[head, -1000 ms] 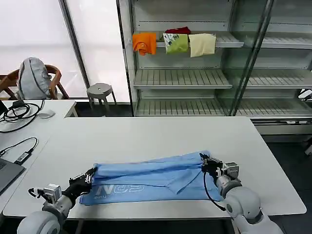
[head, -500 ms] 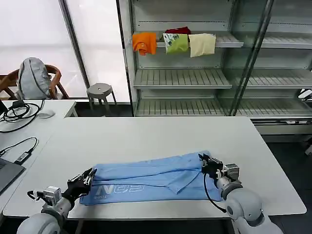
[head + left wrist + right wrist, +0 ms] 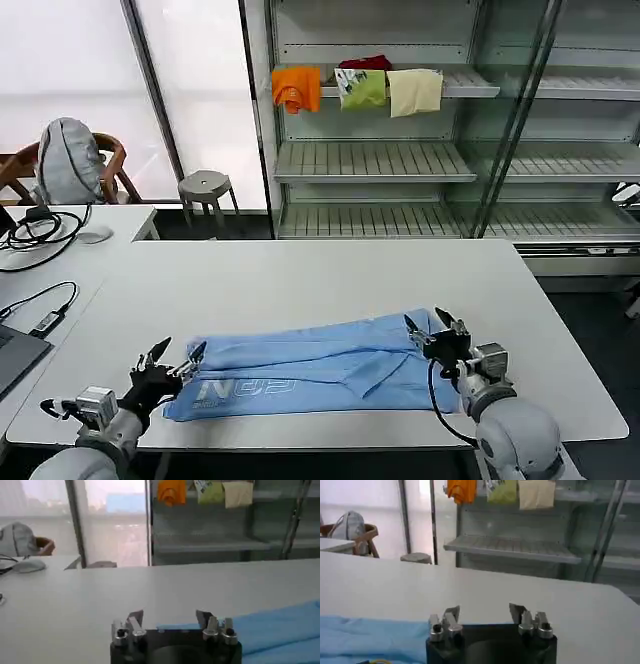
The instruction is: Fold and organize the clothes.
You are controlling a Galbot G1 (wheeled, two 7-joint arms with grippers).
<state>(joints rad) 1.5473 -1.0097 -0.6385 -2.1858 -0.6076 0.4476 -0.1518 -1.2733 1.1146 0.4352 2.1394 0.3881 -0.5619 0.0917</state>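
A: Shirt location?
B: Light sky-blue cotton T-shirt, folded lengthwise into a long band, flat on the white surface along its near edge. Pale lettering faces up toward the band's left end.
A: Left end effector?
B: Left end effector sits at the shirt's left end, near the surface's near-left corner. Fingers spread wide, gripping nothing.
A: Right one?
B: Right end effector sits at the shirt's right end, just over the cloth. Also wide open, empty.
A: Wrist views agree?
B: Yes. Left fingers parted, blue cloth beside them; right fingers parted too.
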